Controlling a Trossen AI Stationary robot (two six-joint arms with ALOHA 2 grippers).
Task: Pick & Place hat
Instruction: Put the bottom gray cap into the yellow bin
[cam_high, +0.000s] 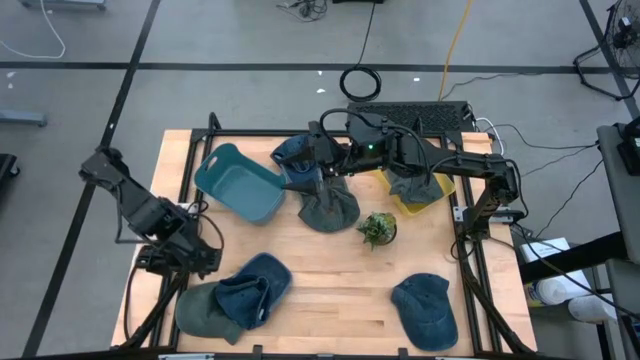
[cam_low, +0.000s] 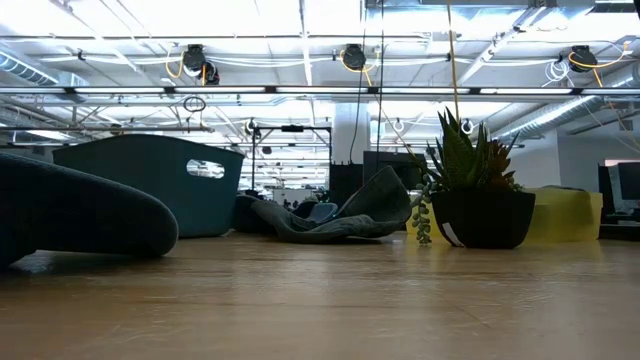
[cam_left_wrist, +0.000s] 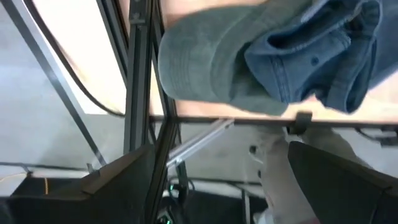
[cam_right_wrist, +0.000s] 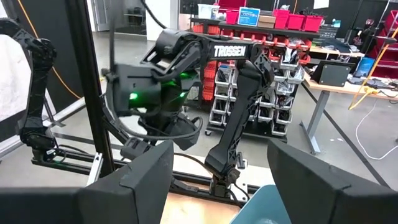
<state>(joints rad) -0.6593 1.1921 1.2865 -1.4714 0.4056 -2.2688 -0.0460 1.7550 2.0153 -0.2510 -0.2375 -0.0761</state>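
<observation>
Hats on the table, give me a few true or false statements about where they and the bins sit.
1. A plant stands on the table. True.
2. The teal bin lies left of the plant in the high view. True.
3. The yellow bin is empty. False: a hat lies in it.
4. The right gripper is parked off the table. False: it is above the grey hat mid-table.
5. The left gripper holds a hat. False: it is open, empty.

Grey-green hat (cam_high: 328, 208) — half under arm
</observation>
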